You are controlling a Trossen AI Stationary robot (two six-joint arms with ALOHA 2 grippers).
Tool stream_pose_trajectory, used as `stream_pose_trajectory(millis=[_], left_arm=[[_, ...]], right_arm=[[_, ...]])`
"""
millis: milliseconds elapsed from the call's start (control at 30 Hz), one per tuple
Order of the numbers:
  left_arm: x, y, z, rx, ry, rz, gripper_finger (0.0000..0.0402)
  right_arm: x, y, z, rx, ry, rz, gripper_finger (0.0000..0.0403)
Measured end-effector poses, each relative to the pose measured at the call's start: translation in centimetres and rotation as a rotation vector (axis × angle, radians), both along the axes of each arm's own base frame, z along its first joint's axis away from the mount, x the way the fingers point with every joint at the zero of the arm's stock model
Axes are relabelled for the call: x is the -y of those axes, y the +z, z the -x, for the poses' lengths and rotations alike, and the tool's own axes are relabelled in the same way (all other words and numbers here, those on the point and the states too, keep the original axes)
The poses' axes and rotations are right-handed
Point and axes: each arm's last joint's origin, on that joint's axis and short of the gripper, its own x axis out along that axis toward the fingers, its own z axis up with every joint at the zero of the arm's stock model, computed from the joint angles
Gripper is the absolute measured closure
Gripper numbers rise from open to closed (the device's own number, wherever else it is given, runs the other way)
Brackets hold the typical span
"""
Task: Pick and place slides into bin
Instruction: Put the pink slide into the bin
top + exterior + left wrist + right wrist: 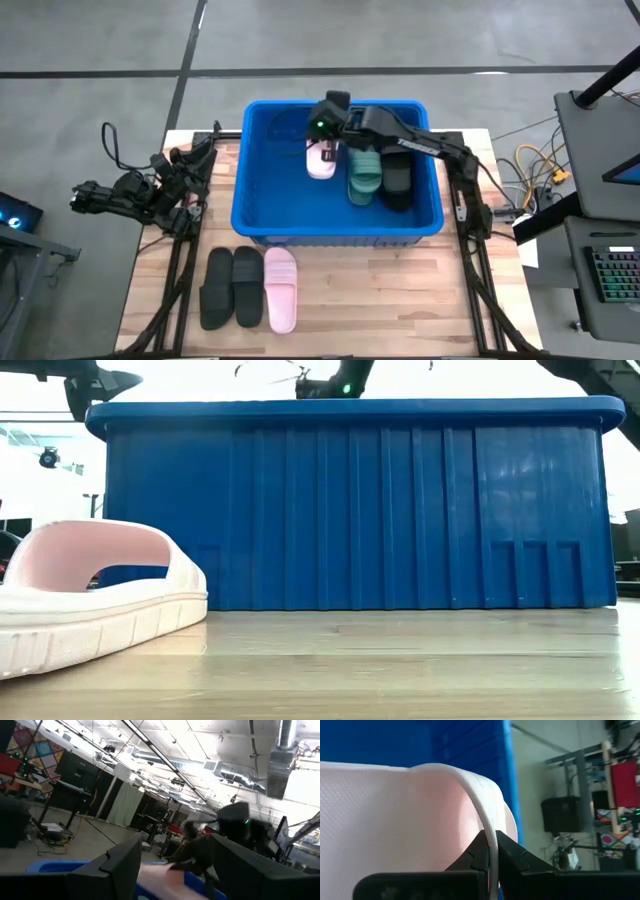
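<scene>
Reaching over the blue bin (262,190), our right hand (325,143) is clenched on the strap edge of a pale pink slide (321,160), held inside the bin. Just beside it we see a dark green slide (364,175) and a black slide (397,178). Our left hand (190,165), off to the side, stands released.

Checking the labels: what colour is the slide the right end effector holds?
Pale pink slide, pinched by the right end effector; clearest in the right wrist view.
</scene>
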Motion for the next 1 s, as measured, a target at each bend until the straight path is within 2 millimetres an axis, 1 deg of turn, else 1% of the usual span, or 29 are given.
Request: stream_pose_trajectory(millis=[100, 167, 467, 600, 667, 833, 1000], left_arm=[[0.0, 0.0, 0.0, 0.016, -0.004, 0.016, 0.0185], [0.0, 0.0, 0.1, 0.017, -0.004, 0.016, 0.0185], [0.0, 0.0, 0.1, 0.016, -0.002, 0.013, 0.0185], [0.0, 0.0, 0.2, 0.01, 0.002, 0.012, 0.0185], [0.0, 0.0, 0.2, 0.01, 0.005, 0.013, 0.0185], [-0.1, 0.0, 0.2, 0.009, 0.006, 0.013, 0.0185], [0.0, 0.0, 0.1, 0.007, 0.006, 0.013, 0.0185]], right_arm=[[0.3, -1.9, -0.9, -0.058, 0.009, -0.012, 0.0392], [0.4, -2.8, -1.4, -0.08, 0.013, -0.015, 0.0392], [0.5, -5.4, -2.3, -0.146, 0.015, -0.032, 0.0392], [0.6, -7.2, -2.6, -0.131, 0.024, -0.059, 0.0392], [0.6, -8.0, -2.6, -0.143, 0.019, -0.038, 0.0392], [0.6, -9.0, -2.5, -0.113, 0.027, -0.001, 0.0392], [0.7, -10.2, -1.4, -0.118, 0.011, 0.013, 0.0392]])
